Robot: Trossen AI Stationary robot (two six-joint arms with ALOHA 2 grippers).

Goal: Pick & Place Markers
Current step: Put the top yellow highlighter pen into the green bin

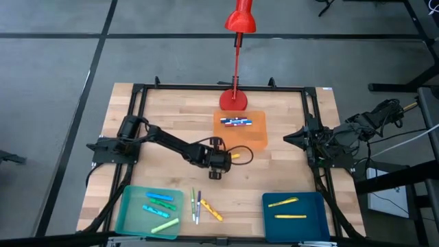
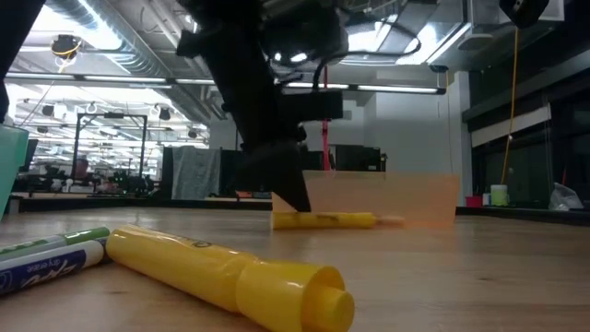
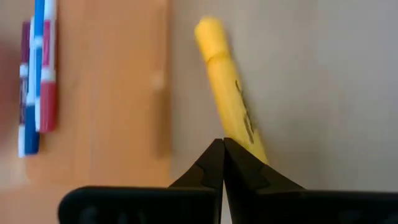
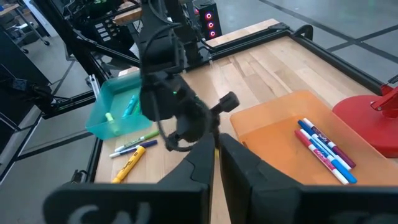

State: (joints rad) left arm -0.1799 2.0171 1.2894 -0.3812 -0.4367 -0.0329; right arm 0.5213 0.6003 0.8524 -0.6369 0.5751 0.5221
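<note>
Yellow marker (image 3: 227, 99), orange tray (image 1: 255, 130), teal tray (image 1: 130, 209), blue tray (image 1: 298, 226), red lamp base (image 1: 233, 100), pale wooden table (image 1: 171, 110)

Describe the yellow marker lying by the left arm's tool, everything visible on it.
The yellow marker is a stubby, smooth plastic-looking highlighter, all yellow, with a cap section at one end and dark print along its barrel. It lies flat on the bare wooden table, just beside the orange tray but outside it. The left tool, fingers shut, sits at its uncapped end; actual contact cannot be told.
</note>
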